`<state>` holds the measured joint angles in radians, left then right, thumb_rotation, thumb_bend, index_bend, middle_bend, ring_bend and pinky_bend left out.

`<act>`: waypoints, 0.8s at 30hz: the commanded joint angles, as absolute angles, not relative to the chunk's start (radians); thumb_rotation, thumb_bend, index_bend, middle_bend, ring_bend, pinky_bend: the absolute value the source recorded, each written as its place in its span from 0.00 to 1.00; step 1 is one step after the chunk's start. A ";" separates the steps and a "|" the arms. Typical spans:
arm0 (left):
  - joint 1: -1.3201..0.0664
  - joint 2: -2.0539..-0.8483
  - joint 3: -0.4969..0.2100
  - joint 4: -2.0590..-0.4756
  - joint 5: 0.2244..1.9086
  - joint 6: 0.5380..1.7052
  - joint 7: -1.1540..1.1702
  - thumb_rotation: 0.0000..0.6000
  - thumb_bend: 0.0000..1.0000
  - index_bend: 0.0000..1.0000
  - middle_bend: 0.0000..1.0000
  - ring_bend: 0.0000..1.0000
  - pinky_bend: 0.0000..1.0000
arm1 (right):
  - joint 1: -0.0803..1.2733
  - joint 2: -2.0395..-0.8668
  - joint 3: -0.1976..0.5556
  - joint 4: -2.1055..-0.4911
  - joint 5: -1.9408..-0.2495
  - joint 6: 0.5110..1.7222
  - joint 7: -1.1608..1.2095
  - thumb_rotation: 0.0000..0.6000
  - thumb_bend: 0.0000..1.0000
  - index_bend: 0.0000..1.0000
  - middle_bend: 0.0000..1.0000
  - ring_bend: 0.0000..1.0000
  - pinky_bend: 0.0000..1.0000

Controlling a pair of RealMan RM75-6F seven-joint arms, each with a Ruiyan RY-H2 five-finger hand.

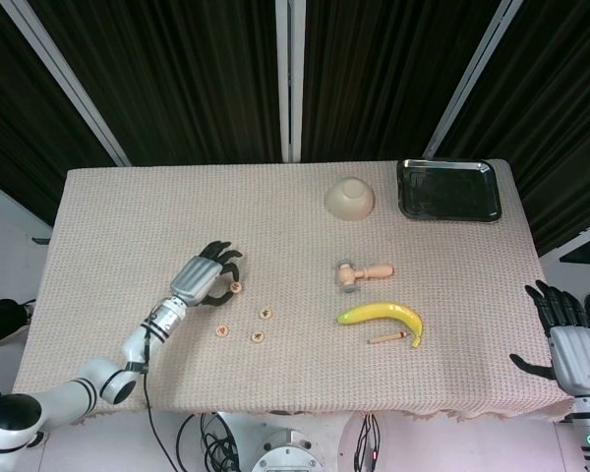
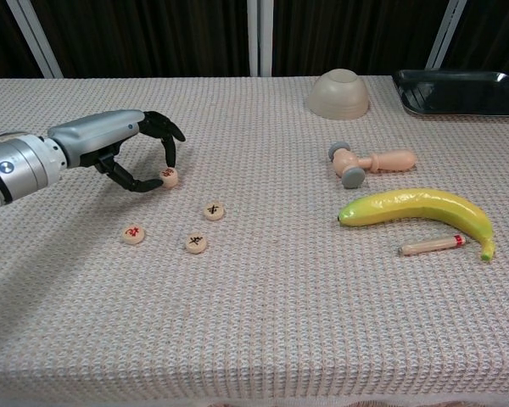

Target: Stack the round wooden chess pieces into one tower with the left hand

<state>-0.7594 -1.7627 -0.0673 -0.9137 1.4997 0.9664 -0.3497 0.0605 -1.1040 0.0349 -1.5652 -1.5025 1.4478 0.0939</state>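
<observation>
Apparently four chess pieces (image 2: 169,176), one pinched.

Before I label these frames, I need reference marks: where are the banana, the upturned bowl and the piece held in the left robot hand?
banana (image 2: 416,206), chest view, middle of its yellow body.
upturned bowl (image 2: 338,93), chest view, its rounded outer side.
held piece (image 2: 170,176), chest view, its round face, pinched by the left robot hand (image 2: 123,151).

**Even overhead light, sharp frames**

Both views are bright and evenly lit from above. Shadows on the tablecloth (image 2: 263,297) are soft and short, tucked under the banana (image 2: 416,208) and the left hand (image 2: 131,153). The black tray (image 1: 448,190) shows faint sheen. Focus is crisp; the dark curtains (image 1: 177,69) lose detail.
</observation>
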 commanded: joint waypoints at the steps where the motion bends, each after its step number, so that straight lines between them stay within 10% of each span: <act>1: -0.762 -1.764 -0.066 -0.909 1.499 0.962 -0.357 1.00 0.33 0.47 0.14 0.00 0.00 | 0.062 -1.104 0.036 -1.564 -1.505 1.448 0.095 1.00 0.00 0.00 0.00 0.00 0.00; 24: -0.753 -1.703 -0.060 -0.989 1.505 0.987 -0.322 1.00 0.33 0.33 0.14 0.00 0.00 | 0.062 -1.108 0.036 -1.561 -1.506 1.449 0.094 1.00 0.00 0.00 0.00 0.00 0.00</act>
